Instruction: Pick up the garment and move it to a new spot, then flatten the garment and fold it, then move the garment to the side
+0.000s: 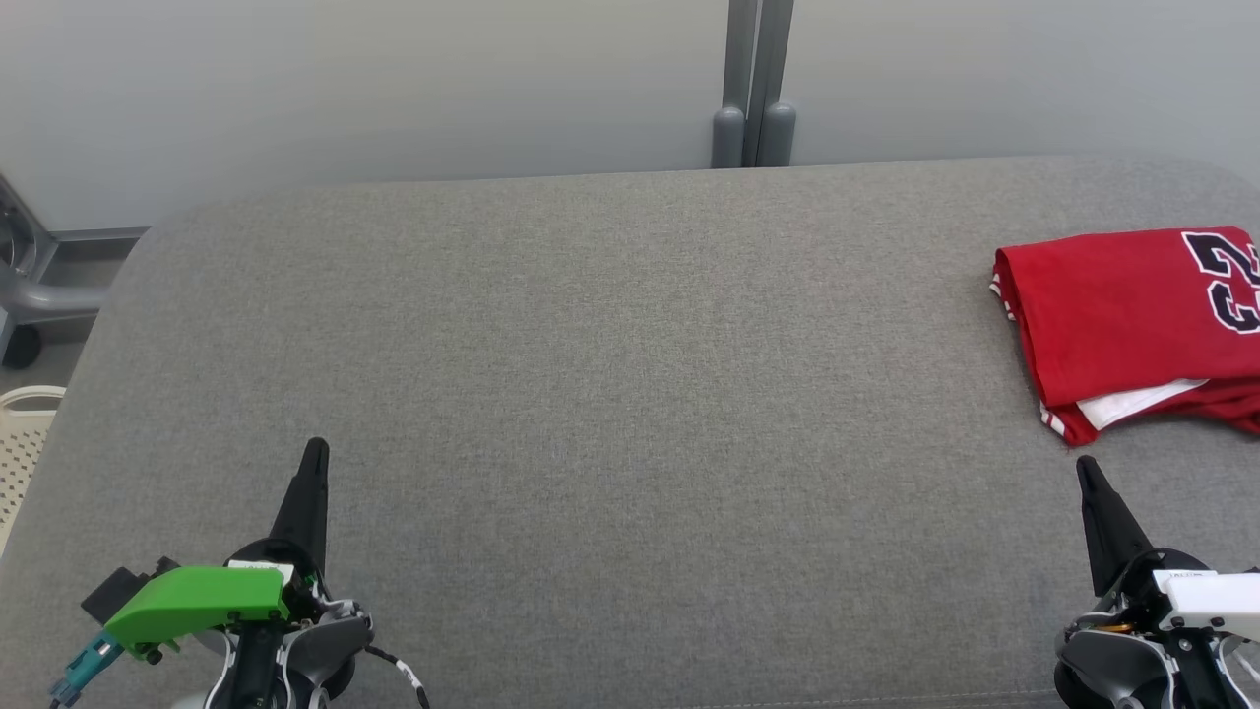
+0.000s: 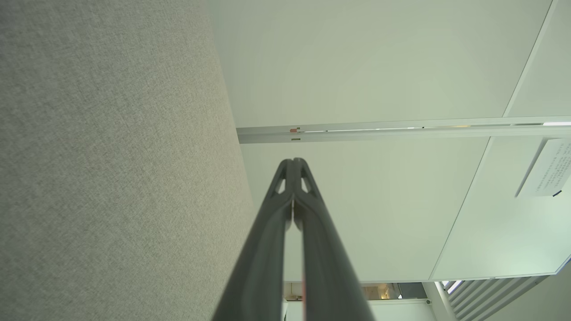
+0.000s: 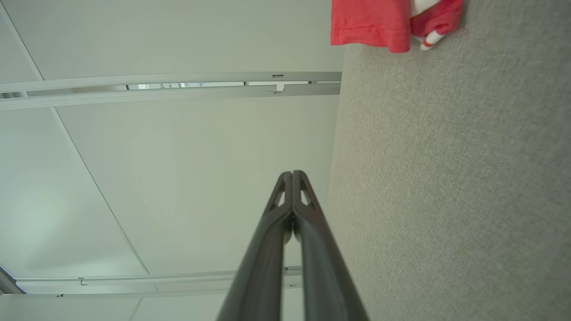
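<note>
The garment point(image 1: 1122, 315) is a red jersey with dark numbers and white trim, lying folded at the right edge of the grey padded table point(image 1: 610, 394); its corner point(image 3: 379, 22) also hangs into the top of the right wrist view. My left gripper point(image 1: 315, 451) rests low at the near left, shut with nothing in it, its tips pressed together point(image 2: 293, 161). At the near right, just below the garment and apart from it, my right gripper point(image 1: 1085, 465) is also shut and holds nothing, its tips together point(image 3: 292, 174).
A pale wall with a grey post point(image 1: 753, 89) runs behind the table. At the far left stand a grey frame with a caster point(image 1: 30, 295) and a white perforated basket point(image 1: 25, 433).
</note>
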